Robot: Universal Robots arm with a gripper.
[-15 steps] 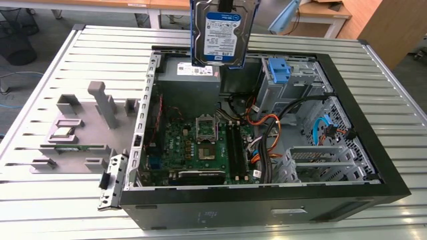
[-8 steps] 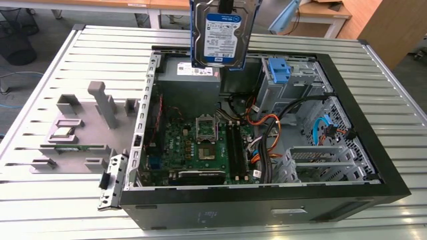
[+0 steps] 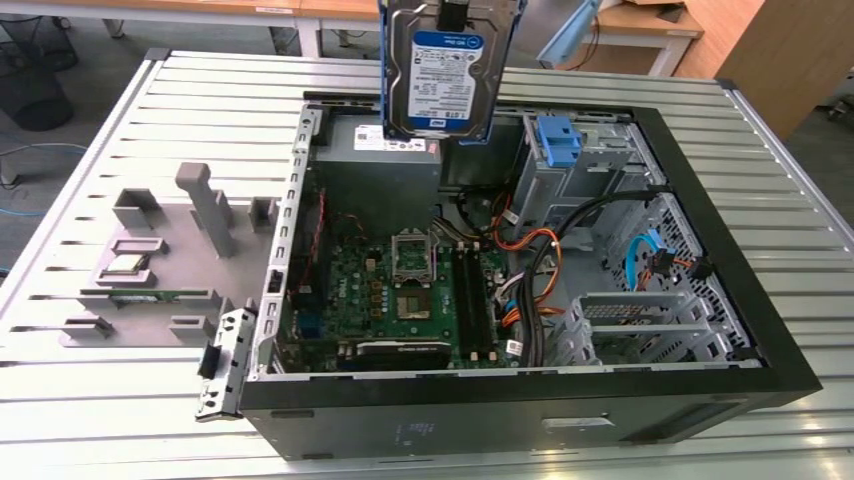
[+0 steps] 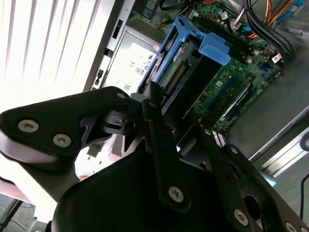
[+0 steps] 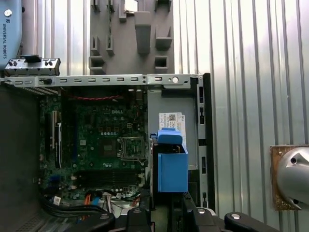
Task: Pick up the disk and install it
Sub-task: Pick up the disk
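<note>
The disk (image 3: 441,75), a silver-grey hard drive with a white-and-blue label in a blue plastic bracket, hangs upright in the air over the rear part of the open computer case (image 3: 534,400). My gripper (image 3: 454,14) is shut on its upper end. In the second wrist view the black fingers (image 4: 153,113) clamp the disk (image 4: 186,58) by its blue frame, with the motherboard (image 4: 231,92) beyond. The first wrist view looks down the disk (image 5: 172,166) end-on, above the power supply corner of the case.
A bare blue bracket (image 3: 558,140) sits in the drive cage at the exterior view's right rear. Orange and black cables (image 3: 534,260) cross the case beside the motherboard (image 3: 400,290). A grey fixture plate (image 3: 160,260) with a green circuit strip (image 3: 147,294) lies on the slatted table (image 3: 134,400).
</note>
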